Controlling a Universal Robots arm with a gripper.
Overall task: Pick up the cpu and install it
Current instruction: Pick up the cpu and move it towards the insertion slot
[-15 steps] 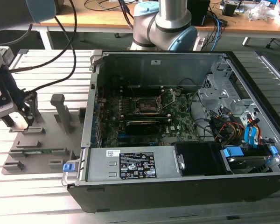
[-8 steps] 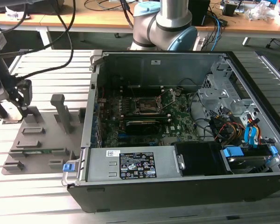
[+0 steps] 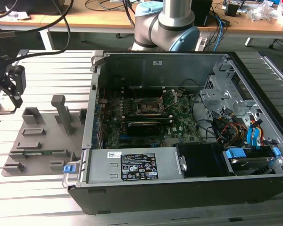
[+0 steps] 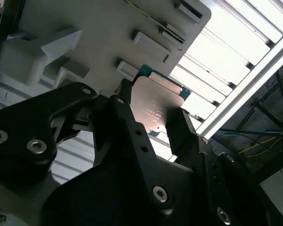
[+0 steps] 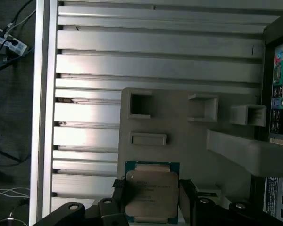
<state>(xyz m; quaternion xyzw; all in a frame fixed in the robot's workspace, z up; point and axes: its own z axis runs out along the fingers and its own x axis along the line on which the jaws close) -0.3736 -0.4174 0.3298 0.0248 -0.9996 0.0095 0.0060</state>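
Silvery metal shines on top of the cpu (image 4: 156,104), a small flat square chip with a green-blue rim. The gripper (image 4: 152,107) is closed on it: one black finger (image 4: 124,101) presses one side and the other finger (image 4: 180,128) presses the other side, so the chip sits tight between them. In the first wrist view the cpu (image 5: 151,194) shows its flat top, held between the gripper's (image 5: 152,187) two fingers over the edge of the grey tray (image 5: 179,127). The chip hangs well above the tray. The tray is flat with little blocks and pockets sticking up. In the exterior view the gripper (image 3: 14,96) is at the exterior view's left, by the far left corner of the grey tray (image 3: 42,136). The tray lies on a table (image 3: 37,197) made of long metal slats. Just beside the tray, to the exterior view's right, lies the big open computer case (image 3: 179,193). Inside it is a green board with a black square socket (image 3: 150,106) near the middle, well apart from the chip. A long dark card (image 3: 144,126) lies just on the near side of the socket. The arm's thick base (image 3: 165,23) stands at the far side of the case.
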